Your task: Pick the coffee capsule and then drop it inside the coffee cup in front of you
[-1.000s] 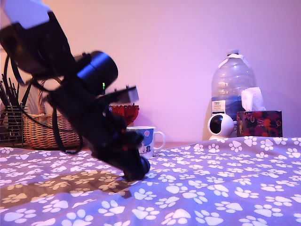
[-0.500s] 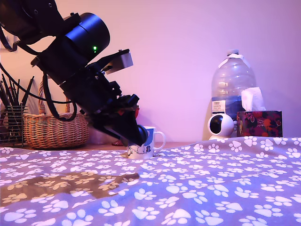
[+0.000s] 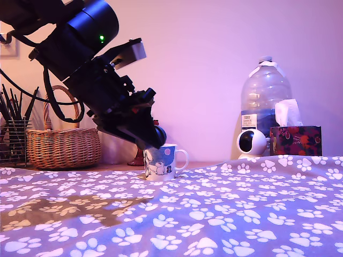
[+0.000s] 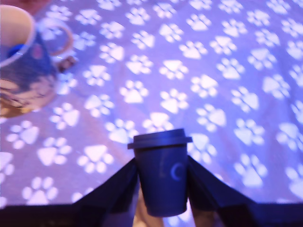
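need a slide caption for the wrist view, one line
Gripper clamps the dark blue coffee capsule above the paw-print cloth, with the white mug off to one side.

Non-task stuff I see, exterior view: cloth [image 3: 241, 214] with white paw prints covers the foreground. Wicker basket [image 3: 63, 147] at far left, wire holder of pencils [image 3: 13, 140] just left of it. Red goblet [image 3: 140, 155] mostly hidden, only part shows. On the right: big clear water bottle [image 3: 266, 99], round white camera [image 3: 251, 143] in front of it, dark floral tissue box [image 3: 296, 138] beside that, tissue sticking up. Plain wall [image 3: 214, 53] behind.
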